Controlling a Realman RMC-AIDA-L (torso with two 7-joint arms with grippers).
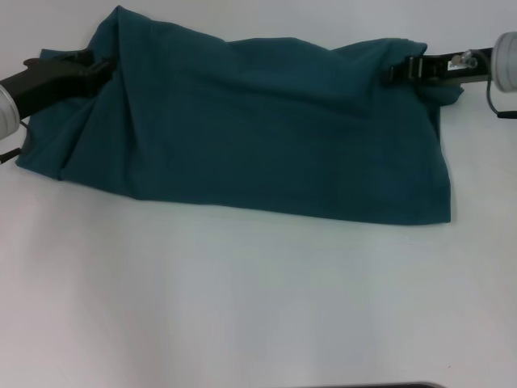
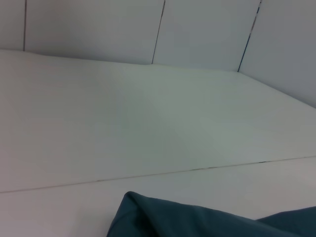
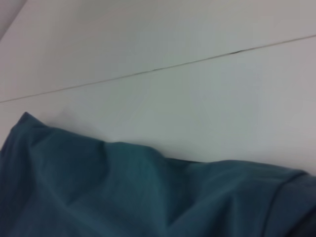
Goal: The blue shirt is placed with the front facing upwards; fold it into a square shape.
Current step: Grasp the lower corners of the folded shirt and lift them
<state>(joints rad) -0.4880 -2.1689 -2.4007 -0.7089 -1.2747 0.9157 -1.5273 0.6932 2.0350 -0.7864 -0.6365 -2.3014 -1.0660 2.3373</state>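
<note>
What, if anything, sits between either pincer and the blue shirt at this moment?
Nothing visible. The left pincer and right pincer each already meet the far edge of the blue shirt, one at each end. Only bare white table surrounds the cloth.

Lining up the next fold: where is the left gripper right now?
In the head view, the left gripper is at the far left, at the blue shirt's upper left corner; the right gripper is at the opposite upper corner.
</note>
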